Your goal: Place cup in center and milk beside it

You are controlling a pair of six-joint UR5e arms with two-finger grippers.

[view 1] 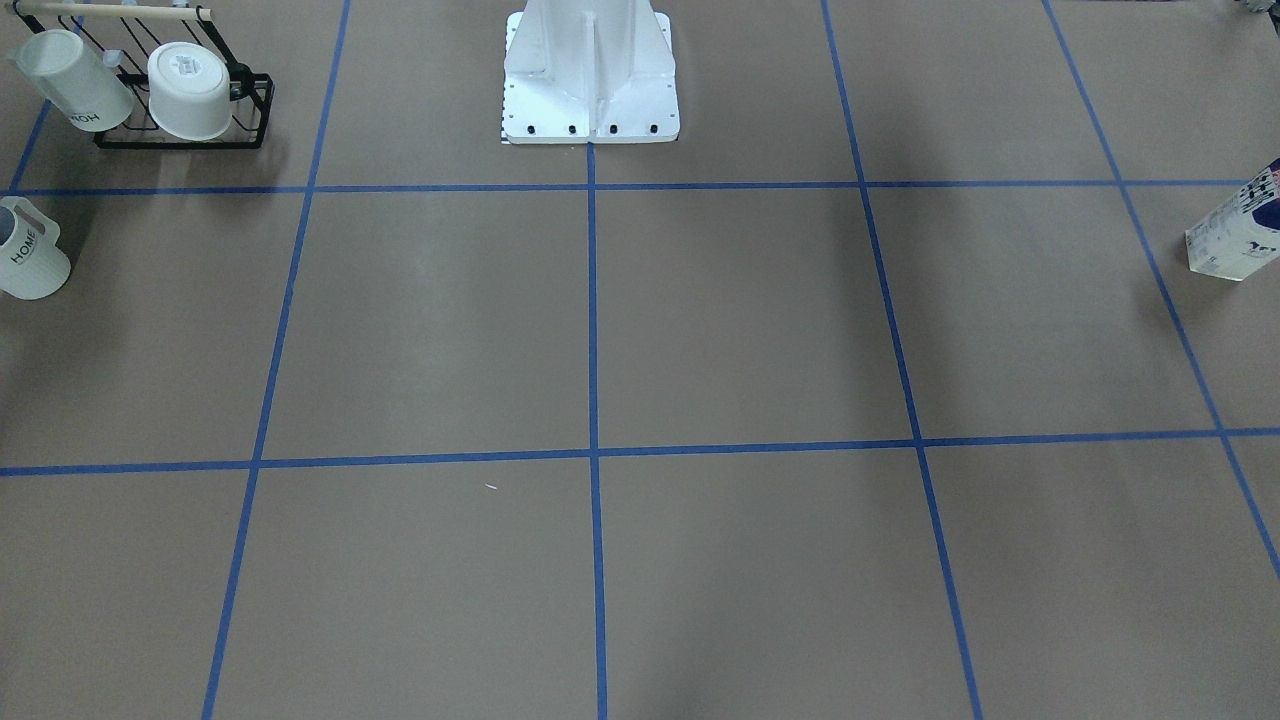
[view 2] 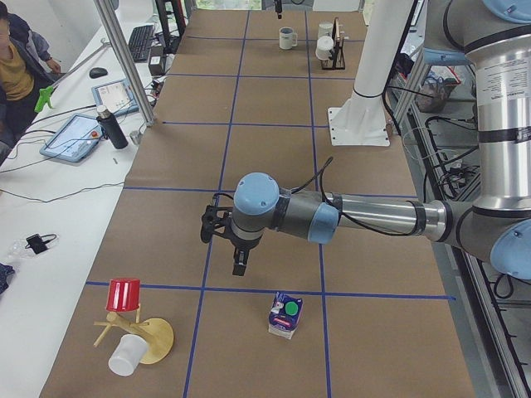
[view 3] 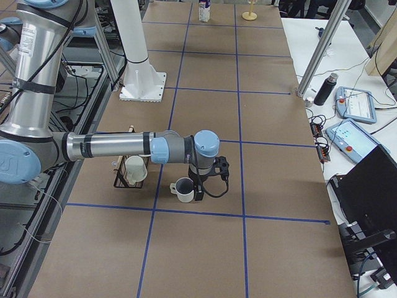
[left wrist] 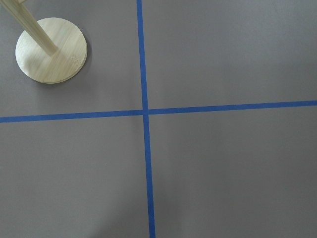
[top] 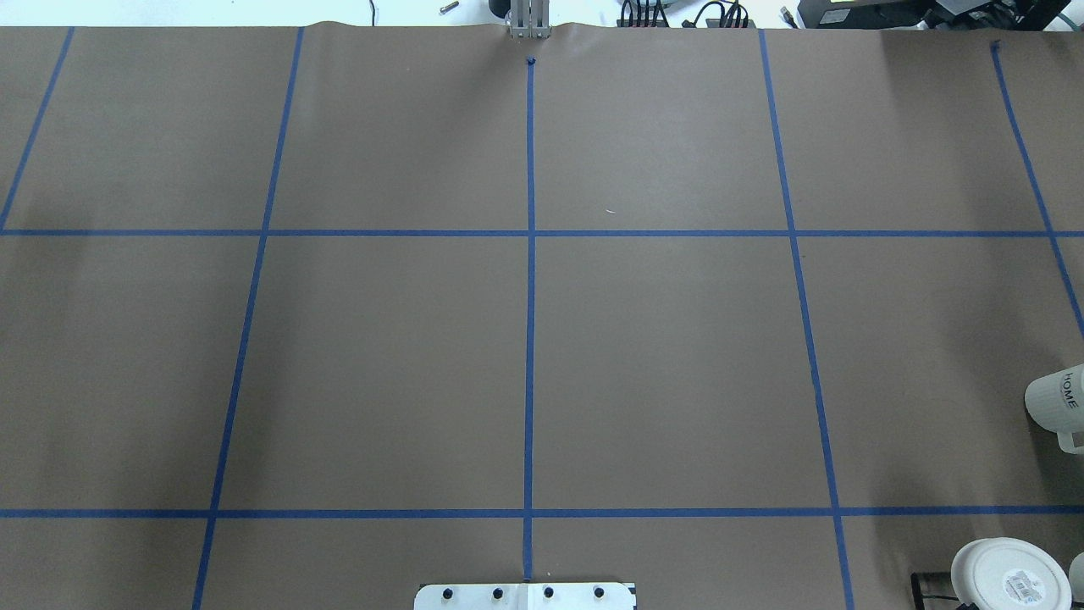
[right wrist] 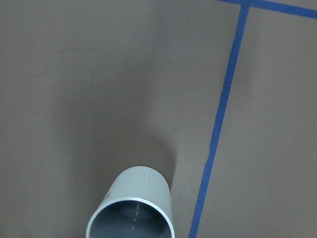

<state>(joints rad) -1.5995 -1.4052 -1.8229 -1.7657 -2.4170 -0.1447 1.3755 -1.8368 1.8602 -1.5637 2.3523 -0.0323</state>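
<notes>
Right end effector [view 3: 209, 186] hangs just beside the cup [view 3: 184, 189]; I cannot tell its finger spacing. Wire rack [view 1: 262, 110] holding white mugs [view 1: 190, 90] stands close by. Left end effector [view 2: 226, 249], state equally unreadable, hovers near the milk [view 2: 284, 315], with the mug tree [view 2: 153, 340] and its red cup [view 2: 123, 294] on the tabletop [view 2: 265, 99] beyond.

Work surface [view 1: 750, 320]: brown, gridded with blue tape lines [view 1: 592, 300]. Cup [view 1: 30, 250], at 9 o'clock in the front-facing view: white, black "HOME" lettering, dark grey interior. Milk carton [view 2: 285, 315]: white body, dark blue top, green cap. Wire rack [view 1: 243, 88]: black.
</notes>
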